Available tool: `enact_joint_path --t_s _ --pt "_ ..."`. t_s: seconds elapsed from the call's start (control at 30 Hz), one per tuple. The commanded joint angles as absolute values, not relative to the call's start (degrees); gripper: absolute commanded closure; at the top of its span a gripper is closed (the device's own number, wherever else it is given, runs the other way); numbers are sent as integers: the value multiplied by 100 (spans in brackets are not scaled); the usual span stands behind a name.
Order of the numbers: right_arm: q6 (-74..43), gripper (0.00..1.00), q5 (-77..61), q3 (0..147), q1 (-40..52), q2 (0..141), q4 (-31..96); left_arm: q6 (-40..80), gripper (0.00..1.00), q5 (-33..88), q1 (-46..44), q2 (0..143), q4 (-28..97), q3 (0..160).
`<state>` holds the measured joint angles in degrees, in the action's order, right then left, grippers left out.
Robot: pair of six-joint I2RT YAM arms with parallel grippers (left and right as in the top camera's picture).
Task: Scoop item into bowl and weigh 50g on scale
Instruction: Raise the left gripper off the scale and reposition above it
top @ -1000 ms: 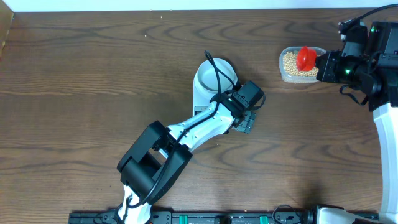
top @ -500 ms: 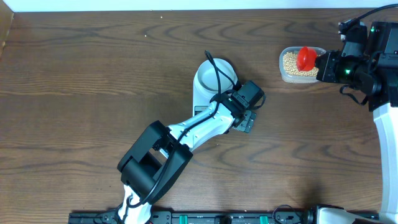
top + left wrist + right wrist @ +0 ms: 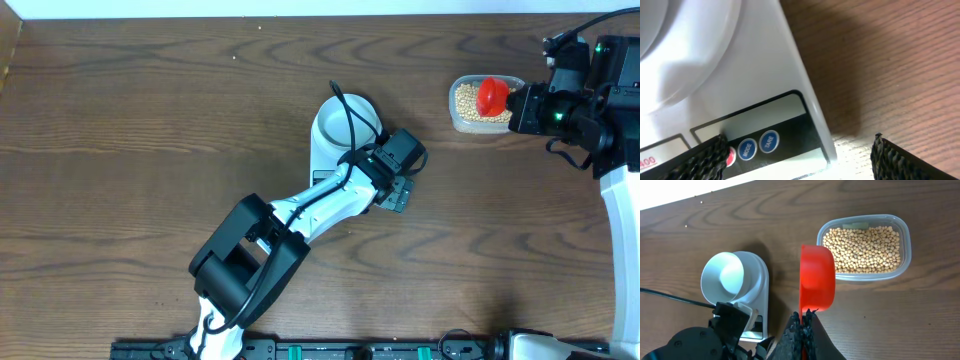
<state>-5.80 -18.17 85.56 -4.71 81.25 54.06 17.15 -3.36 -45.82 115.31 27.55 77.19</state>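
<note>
At centre of the overhead view, bowl [image 3: 345, 120] seated on the upper end of the scale [image 3: 321, 163], white on white against the dark wooden table [image 3: 150, 120]. Just down and right of it, left gripper [image 3: 394, 194] low over the scale's lower right corner, jaws spread wide, gripping nothing. From the left wrist camera, one ribbed finger [image 3: 702, 159] at lower left over the scale's button strip, the other at lower right over bare wood. Between them, two blue buttons [image 3: 769, 141] and a sliver of a red one. Up at upper right overhead, clear tub [image 3: 455, 118] with the beans [image 3: 467, 100] heaped inside, well apart from the bowl. Over that tub, red scoop [image 3: 491, 93], handle clamped in the closed right gripper [image 3: 514, 106]. Seen from the right wrist, scoop tipped on its side, outer wall toward the lens, hanging at the tub's left edge; contents impossible to tell. At left in that same view, bowl's inside plain white.
</note>
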Motion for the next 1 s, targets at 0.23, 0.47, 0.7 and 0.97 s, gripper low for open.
enact_joint_path --t_s 0.23,0.47,0.7,0.97 --pt "-504 99 -1791 8613 -504 8079 5378 1160 7 -191 -4560 9867 2727 7686" --pt "-506 99 -1791 8613 -504 8079 5378 1162 7 -460 -4348 9056 2731 7686" --pt "-506 99 -1791 8613 -504 8079 5378 1531 0 -397 -3809 8849 2917 7686" --pt "-506 99 -1793 8613 -504 8079 5378 1782 2 1000 -2877 8851 2906 7686"
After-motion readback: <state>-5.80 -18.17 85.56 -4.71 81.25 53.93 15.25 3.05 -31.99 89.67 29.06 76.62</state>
